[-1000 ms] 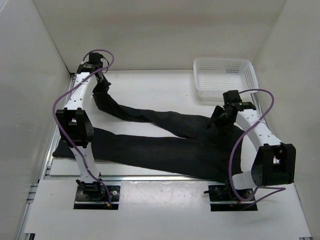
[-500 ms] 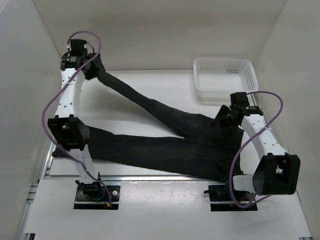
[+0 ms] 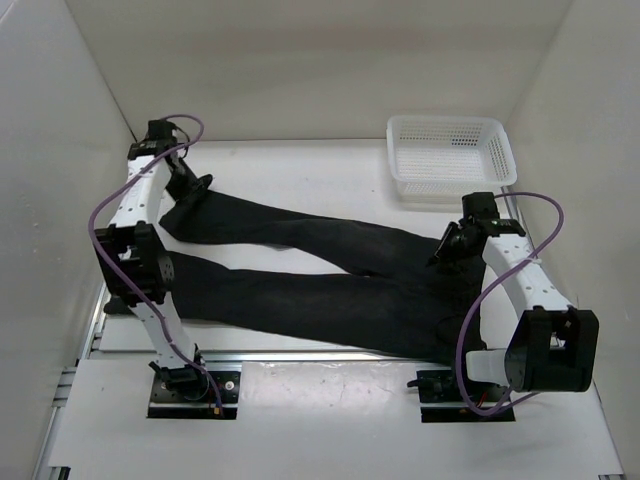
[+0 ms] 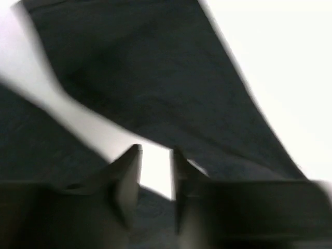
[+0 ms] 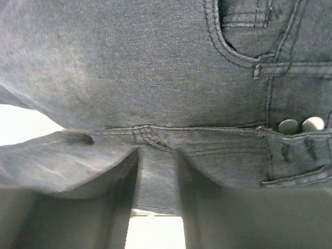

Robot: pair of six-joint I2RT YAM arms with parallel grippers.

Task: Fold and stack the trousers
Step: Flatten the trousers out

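The black trousers (image 3: 330, 290) lie flat across the white table (image 3: 320, 170), waist to the right and both legs running left, the near leg passing behind the left arm. The right gripper (image 3: 443, 250) hovers over the waist by two metal buttons (image 5: 288, 126). Its fingers (image 5: 122, 197) stand slightly apart with nothing in the gap. Farther back, the left gripper (image 3: 190, 188) hovers over the far leg's cuff, fingers (image 4: 127, 171) apart, holding nothing. A white mesh basket (image 3: 452, 183) sits at the far right, apart from the trousers.
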